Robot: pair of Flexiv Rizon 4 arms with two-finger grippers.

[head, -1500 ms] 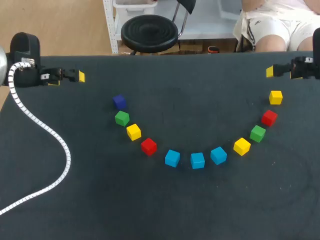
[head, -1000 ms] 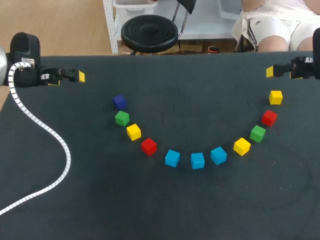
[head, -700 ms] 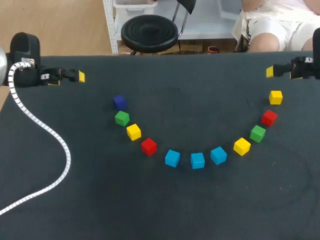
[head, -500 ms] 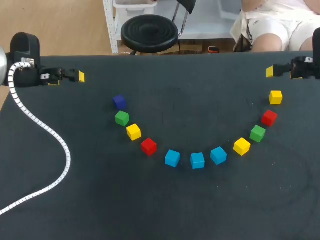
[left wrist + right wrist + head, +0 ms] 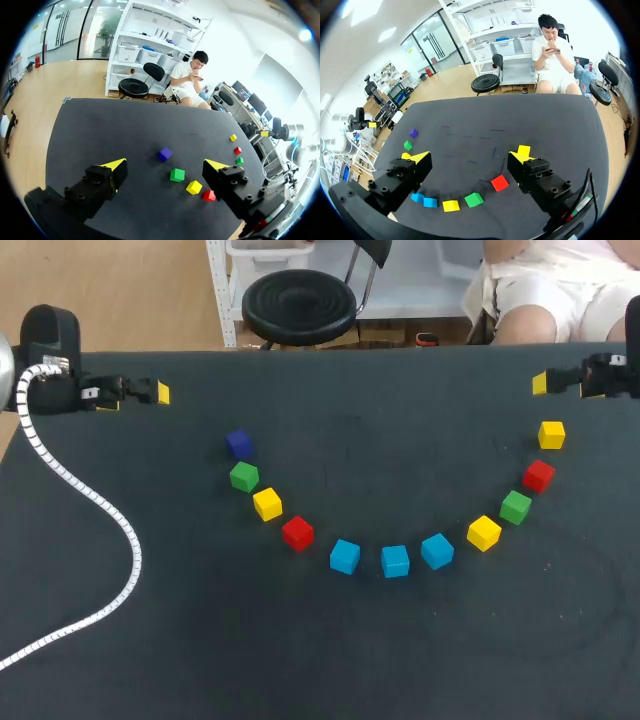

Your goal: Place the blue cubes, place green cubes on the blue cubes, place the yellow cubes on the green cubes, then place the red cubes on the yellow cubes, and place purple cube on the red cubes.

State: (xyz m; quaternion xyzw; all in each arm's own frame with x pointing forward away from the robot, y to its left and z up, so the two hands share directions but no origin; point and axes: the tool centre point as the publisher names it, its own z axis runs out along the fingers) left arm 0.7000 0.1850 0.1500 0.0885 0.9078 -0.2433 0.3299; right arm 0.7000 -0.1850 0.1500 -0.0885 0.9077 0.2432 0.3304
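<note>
An arc of cubes lies on the black table (image 5: 330, 660). From left to right they are purple (image 5: 238, 444), green (image 5: 244, 477), yellow (image 5: 267, 504), red (image 5: 297, 533), three blue (image 5: 395, 561), yellow (image 5: 484, 533), green (image 5: 516, 507), red (image 5: 538, 475) and yellow (image 5: 551, 434). My left gripper (image 5: 140, 396) hovers open at the far left edge, well short of the purple cube (image 5: 165, 153), which lies ahead between its fingers (image 5: 116, 165). At the far right edge my right gripper (image 5: 562, 386) stands open and empty. A yellow cube (image 5: 523, 150) and a red cube (image 5: 499, 182) lie just ahead of it.
A white coiled cable (image 5: 100, 510) trails from my left arm across the table's left side to its front corner. The table's far edge (image 5: 330, 350) runs just behind both grippers.
</note>
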